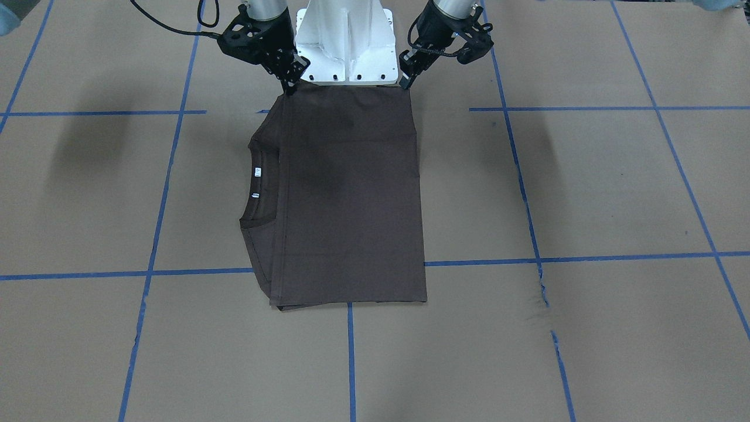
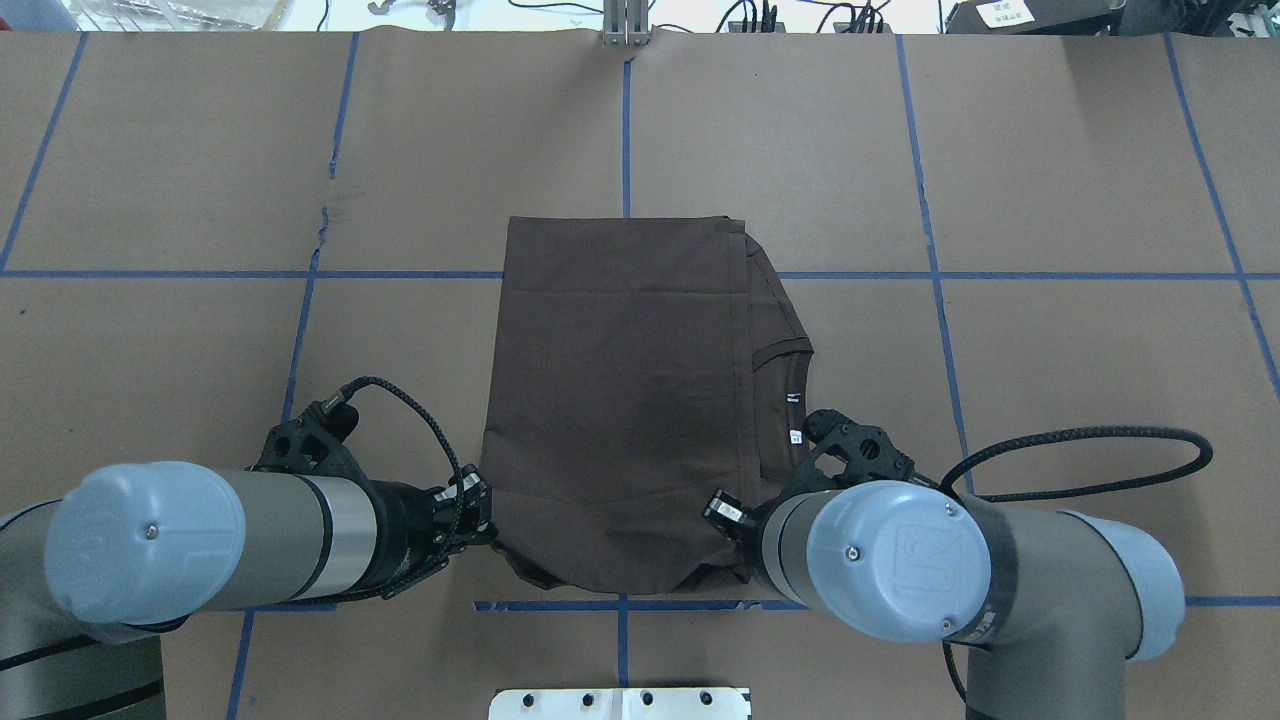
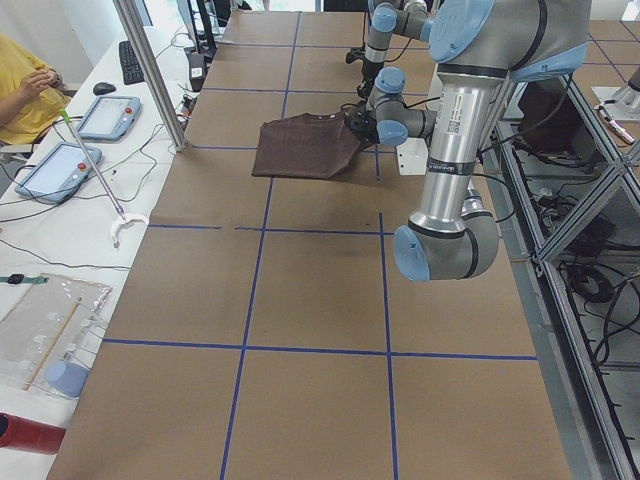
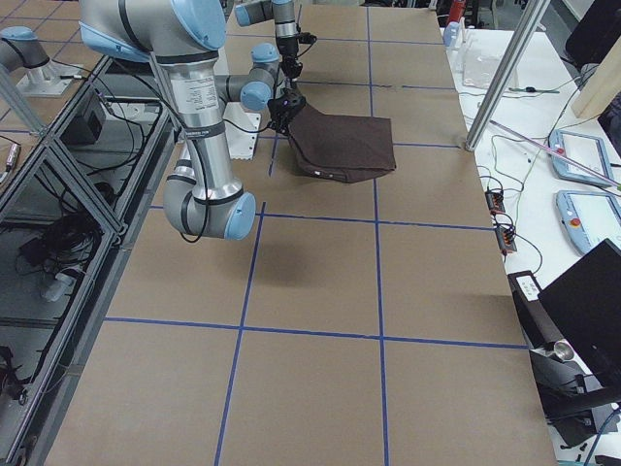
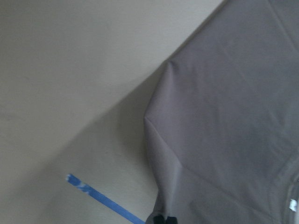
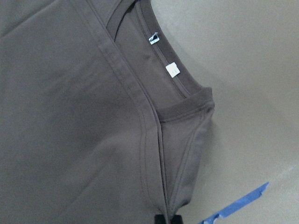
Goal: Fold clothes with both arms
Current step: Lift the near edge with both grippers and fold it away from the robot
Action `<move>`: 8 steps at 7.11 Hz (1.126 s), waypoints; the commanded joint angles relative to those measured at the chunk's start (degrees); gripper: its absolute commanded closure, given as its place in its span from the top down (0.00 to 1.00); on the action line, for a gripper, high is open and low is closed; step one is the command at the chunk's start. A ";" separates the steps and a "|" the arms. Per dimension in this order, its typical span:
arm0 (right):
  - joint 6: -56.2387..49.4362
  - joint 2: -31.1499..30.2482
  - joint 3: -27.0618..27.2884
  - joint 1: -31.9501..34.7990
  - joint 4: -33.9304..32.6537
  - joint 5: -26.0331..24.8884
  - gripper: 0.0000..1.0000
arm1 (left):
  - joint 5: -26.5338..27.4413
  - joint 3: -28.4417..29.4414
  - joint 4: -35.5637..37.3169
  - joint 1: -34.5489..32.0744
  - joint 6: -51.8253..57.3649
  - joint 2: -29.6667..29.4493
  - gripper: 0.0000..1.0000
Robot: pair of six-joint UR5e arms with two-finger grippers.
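The dark brown T-shirt (image 1: 351, 199) (image 2: 620, 400) lies folded into a tall rectangle at the table's middle. Its collar with white tags (image 1: 256, 181) (image 6: 173, 70) peeks out on the robot's right side. My left gripper (image 1: 406, 82) (image 2: 485, 525) is shut on the shirt's corner nearest the base, as the left wrist view's fingertips (image 5: 161, 219) show. My right gripper (image 1: 290, 88) (image 2: 725, 515) is shut on the other near corner, below the collar. That near edge is lifted well off the table (image 3: 345, 150) (image 4: 296, 121).
The white base pedestal (image 1: 345, 41) stands just behind the held edge. Blue tape lines (image 1: 351, 351) cross the brown paper table, which has a small tear (image 1: 542, 287). In the exterior left view, a metal pole (image 3: 150, 70), tablets (image 3: 60, 165) and a seated person (image 3: 25, 85) are beside the table.
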 commanded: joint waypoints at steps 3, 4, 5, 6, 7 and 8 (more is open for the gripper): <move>-5.88 9.00 -10.87 14.28 0.23 6.74 0.00 | -1.81 8.97 0.18 -12.37 6.82 -9.70 0.00; -6.67 10.76 -14.38 15.97 0.23 7.09 0.00 | -1.64 14.31 -0.52 -14.05 7.80 -12.42 0.00; -7.29 12.61 -18.07 16.85 0.32 7.18 0.00 | -1.46 17.85 -0.44 -14.85 10.76 -13.93 0.00; -7.56 15.24 -22.37 17.73 0.76 7.27 0.00 | -1.20 20.58 -1.13 -15.03 12.53 -14.47 0.00; -8.34 16.48 -29.11 19.57 8.16 7.79 0.00 | -1.11 26.18 -3.49 -15.99 13.86 -17.08 0.00; -11.57 17.89 -39.10 22.63 19.37 10.24 0.00 | 1.50 35.11 -7.34 -17.39 16.57 -21.11 0.01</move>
